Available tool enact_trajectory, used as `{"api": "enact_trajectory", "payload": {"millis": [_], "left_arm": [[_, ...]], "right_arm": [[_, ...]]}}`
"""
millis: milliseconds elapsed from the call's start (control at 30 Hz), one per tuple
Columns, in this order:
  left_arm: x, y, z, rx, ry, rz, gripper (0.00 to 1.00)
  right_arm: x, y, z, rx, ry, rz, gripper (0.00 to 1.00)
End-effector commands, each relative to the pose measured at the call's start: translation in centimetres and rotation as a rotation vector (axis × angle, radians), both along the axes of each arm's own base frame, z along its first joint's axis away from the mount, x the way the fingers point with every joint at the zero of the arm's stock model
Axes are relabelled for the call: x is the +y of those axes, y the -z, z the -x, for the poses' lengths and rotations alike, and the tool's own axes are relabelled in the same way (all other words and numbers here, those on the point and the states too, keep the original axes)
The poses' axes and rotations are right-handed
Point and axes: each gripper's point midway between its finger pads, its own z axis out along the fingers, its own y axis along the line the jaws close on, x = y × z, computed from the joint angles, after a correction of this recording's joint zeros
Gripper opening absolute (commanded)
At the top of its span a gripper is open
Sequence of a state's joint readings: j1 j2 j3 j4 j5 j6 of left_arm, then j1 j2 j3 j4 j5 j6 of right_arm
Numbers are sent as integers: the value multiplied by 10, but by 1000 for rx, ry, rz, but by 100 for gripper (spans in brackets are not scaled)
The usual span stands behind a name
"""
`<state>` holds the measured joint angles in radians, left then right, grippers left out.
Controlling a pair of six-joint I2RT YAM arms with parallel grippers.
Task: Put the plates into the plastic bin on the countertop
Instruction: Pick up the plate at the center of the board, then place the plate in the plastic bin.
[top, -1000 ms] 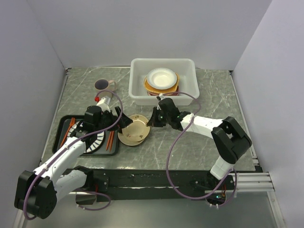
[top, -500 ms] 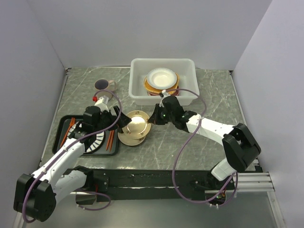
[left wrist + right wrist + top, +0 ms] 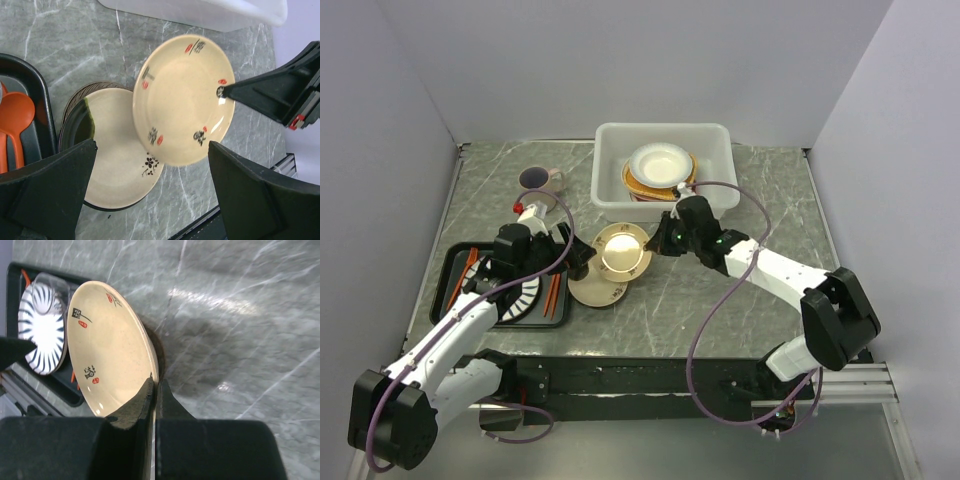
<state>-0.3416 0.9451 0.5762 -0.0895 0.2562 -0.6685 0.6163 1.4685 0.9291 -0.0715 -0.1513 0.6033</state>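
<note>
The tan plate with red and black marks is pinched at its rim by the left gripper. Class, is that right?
No: the right gripper pinches the tan plate at its rim, as the right wrist view shows. The left gripper stands open nearby, holding nothing.

Wall of plastic bin blocks tan plate.

tan plate: lifted, tilted | cream plate: atop dark plate, countertop | plastic bin: holds plate stack

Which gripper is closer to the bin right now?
Right. The right gripper, gripping a tan plate, is just before the bin; the left gripper is open farther off, near the tray.
</note>
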Motion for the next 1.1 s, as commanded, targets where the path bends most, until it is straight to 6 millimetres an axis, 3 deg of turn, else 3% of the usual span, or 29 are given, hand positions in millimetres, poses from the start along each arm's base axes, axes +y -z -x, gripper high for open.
{"api": "enact_trajectory", "payload": {"millis": [0,500,1067], "left_arm": [[0,-6,-2,-28,2,4,99],[-1,-4,-3,-25,6,1,99],[-1,-3,-3,-22,9,-2,99]], "right_arm": [[-11,-44,-23,-106,37,-71,0],[-37,-90,-67,-178,78,-164,0],[-57,-119,-129,-214,135,-203,0]]}}
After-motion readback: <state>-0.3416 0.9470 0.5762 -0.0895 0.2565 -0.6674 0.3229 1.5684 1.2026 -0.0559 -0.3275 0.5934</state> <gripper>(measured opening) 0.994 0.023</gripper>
